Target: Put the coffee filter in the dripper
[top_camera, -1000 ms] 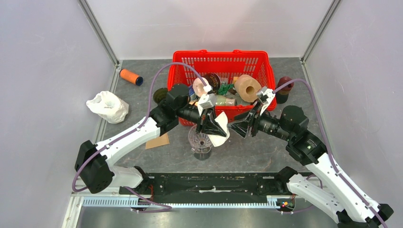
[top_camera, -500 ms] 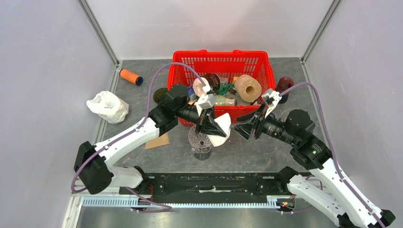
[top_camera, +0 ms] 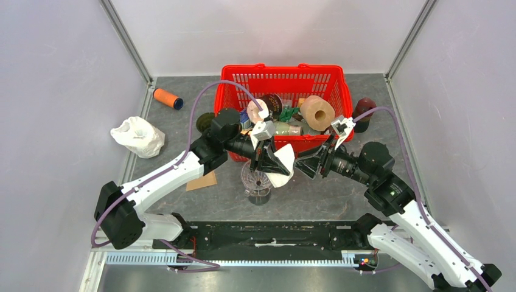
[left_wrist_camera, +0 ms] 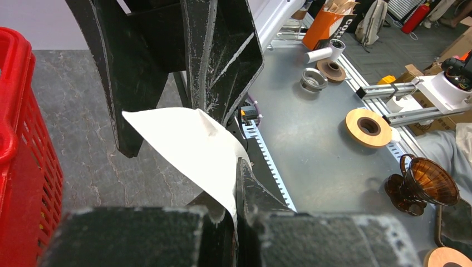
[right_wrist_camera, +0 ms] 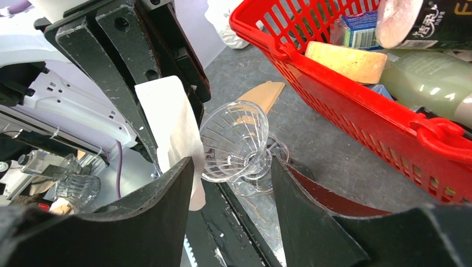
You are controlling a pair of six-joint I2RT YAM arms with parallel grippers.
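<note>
My left gripper is shut on the white paper coffee filter and holds it in the air just right of and above the clear glass dripper, which stands upright on the table. In the left wrist view the filter is pinched between my fingers. My right gripper is open, its tips close to the filter's right edge. In the right wrist view its fingers flank the filter and the dripper, the left finger overlapping the filter's lower edge.
A red basket full of items stands right behind the grippers. A brown card piece lies left of the dripper. An orange cylinder and a white bag lie at the left, a dark red object at the right of the basket.
My right gripper drew back a little to the right, then came back toward the filter. My left gripper and the filter have stayed in place.
</note>
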